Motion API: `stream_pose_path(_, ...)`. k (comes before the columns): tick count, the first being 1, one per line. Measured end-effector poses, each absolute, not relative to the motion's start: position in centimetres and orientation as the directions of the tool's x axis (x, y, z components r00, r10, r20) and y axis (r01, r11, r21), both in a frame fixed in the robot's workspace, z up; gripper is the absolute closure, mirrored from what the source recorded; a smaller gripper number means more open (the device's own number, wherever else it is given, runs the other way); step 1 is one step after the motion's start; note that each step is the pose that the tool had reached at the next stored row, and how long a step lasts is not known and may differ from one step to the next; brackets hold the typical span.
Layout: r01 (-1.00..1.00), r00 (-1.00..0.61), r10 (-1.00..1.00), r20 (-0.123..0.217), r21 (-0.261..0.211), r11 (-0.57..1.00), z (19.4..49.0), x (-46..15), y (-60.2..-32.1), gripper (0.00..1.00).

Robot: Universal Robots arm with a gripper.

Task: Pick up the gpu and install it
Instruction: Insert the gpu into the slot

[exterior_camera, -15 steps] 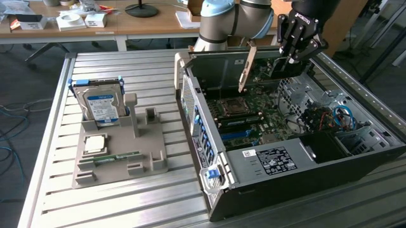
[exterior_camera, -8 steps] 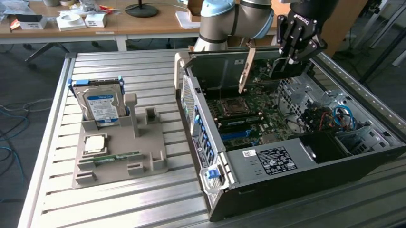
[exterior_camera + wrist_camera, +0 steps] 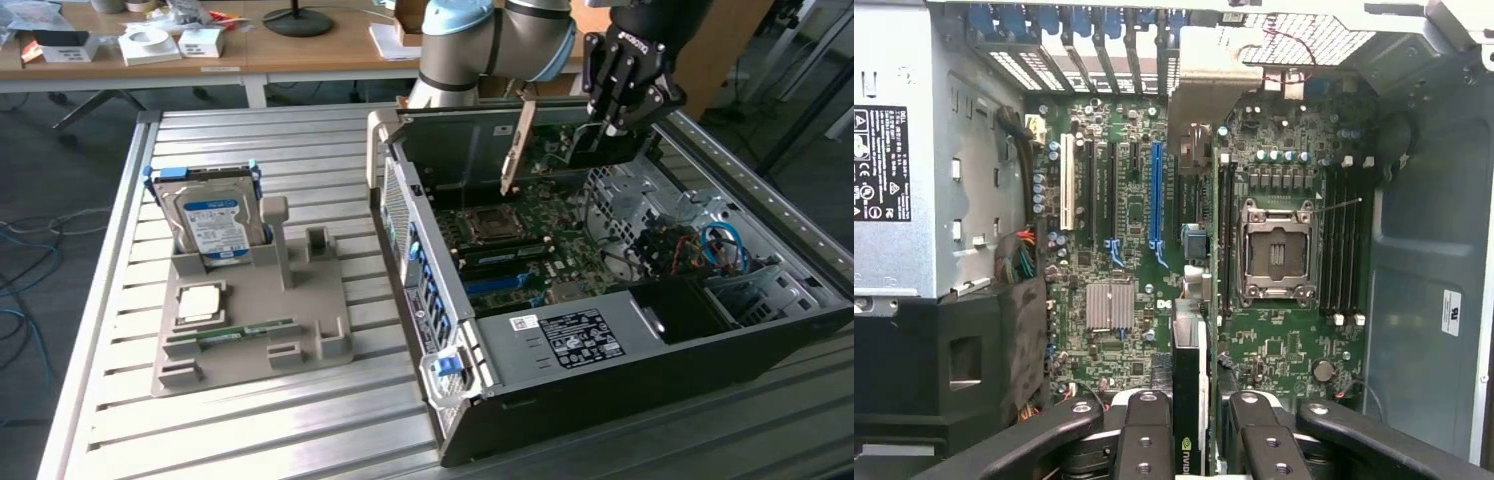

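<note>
The end effector [image 3: 607, 130] hangs over the open computer case [image 3: 641, 390] at the far end of its interior, clenched on the gpu [image 3: 577, 148], so the card is off the table [image 3: 267, 420] and up in the air. From the exterior view the card stands on edge under the black fingers. Its long silver bracket slants down on the exterior view's left of the grip, and the dark body of the card is pinched right at the fingertips. It sits above the motherboard [image 3: 534, 250], not down in any slot that I can see. In the wrist view the end effector [image 3: 1201, 430] has the gpu [image 3: 1191, 350] edge-on between its two fingers [image 3: 1144, 440], one pressing on each flat face. The card's thin edge runs out over the motherboard [image 3: 1124, 230], roughly between the long blue slot [image 3: 1156, 190] and the processor socket [image 3: 1279, 250]. Out on the table, well apart from the case, a grey holder [image 3: 320, 345] carries a hard drive [image 3: 214, 220] standing upright and a narrow green memory stick [image 3: 247, 330] standing on its long edge.
</note>
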State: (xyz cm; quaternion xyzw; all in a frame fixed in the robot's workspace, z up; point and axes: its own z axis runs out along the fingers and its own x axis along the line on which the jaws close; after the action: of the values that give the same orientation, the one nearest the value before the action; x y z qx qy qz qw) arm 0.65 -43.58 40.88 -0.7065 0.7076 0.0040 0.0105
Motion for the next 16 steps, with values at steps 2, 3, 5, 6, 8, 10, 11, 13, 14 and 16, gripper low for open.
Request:
stream_pose_path(2,-1.000,-0.002,-1.000,-0.021,-0.009,0.002,40.8,0.7,-43.6,0.73)
stream_pose_path(3,-1.000,-0.002,-1.000,-0.021,-0.009,0.002,40.8,0.7,-43.6,0.73)
stream_pose_path(5,-1.000,-0.002,-1.000,-0.021,-0.009,0.002,40.6,0.7,-43.6,0.73)
stream_pose_path(6,-1.000,-0.002,-1.000,-0.021,-0.009,0.002,40.5,0.7,-43.6,0.73)
stream_pose_path(8,-1.000,-0.002,-1.000,-0.021,-0.009,0.002,40.2,0.7,-43.6,0.73)
stream_pose_path(10,-1.000,-0.002,-1.000,-0.021,-0.009,0.002,40.0,0.7,-43.6,0.73)
stream_pose_path(11,-1.000,-0.002,-1.000,-0.020,-0.009,0.002,39.9,0.7,-43.6,0.73)
stream_pose_path(13,-1.000,-0.002,-1.000,-0.021,-0.009,0.002,39.7,0.7,-43.6,0.73)
stream_pose_path(14,-1.000,-0.002,-1.000,-0.021,-0.009,0.002,39.6,0.7,-43.6,0.73)
stream_pose_path(16,-1.000,-0.002,-1.000,-0.020,-0.009,0.002,39.5,0.7,-43.6,0.73)
